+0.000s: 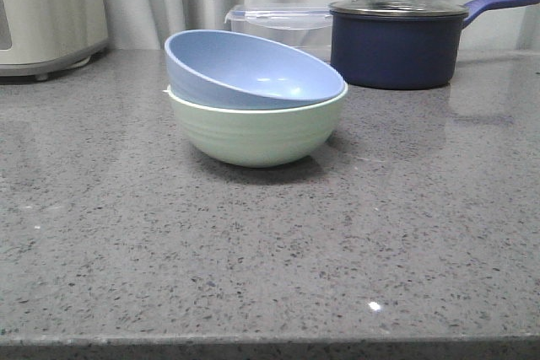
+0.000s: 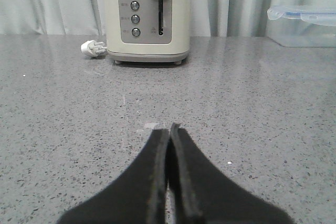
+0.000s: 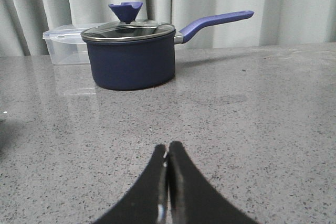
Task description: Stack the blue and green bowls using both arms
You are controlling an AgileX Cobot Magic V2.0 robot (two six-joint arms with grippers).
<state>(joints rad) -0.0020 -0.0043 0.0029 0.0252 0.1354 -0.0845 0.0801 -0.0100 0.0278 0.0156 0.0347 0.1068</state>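
In the front view the blue bowl (image 1: pixel 253 69) rests tilted inside the green bowl (image 1: pixel 257 132), its left side raised, in the middle of the grey counter. Neither arm shows in the front view. In the left wrist view my left gripper (image 2: pixel 168 129) is shut and empty, low over bare counter, facing the toaster. In the right wrist view my right gripper (image 3: pixel 168 148) is shut and empty over bare counter, facing the saucepan. Only a sliver of the green bowl shows in the wrist views, at the left edge of the right one.
A dark navy lidded saucepan (image 1: pixel 396 44) stands at the back right, its handle pointing right; it also shows in the right wrist view (image 3: pixel 131 59). A clear lidded container (image 1: pixel 283 23) sits behind the bowls. A cream toaster (image 1: pixel 46 14) stands at the back left, also in the left wrist view (image 2: pixel 147 19).
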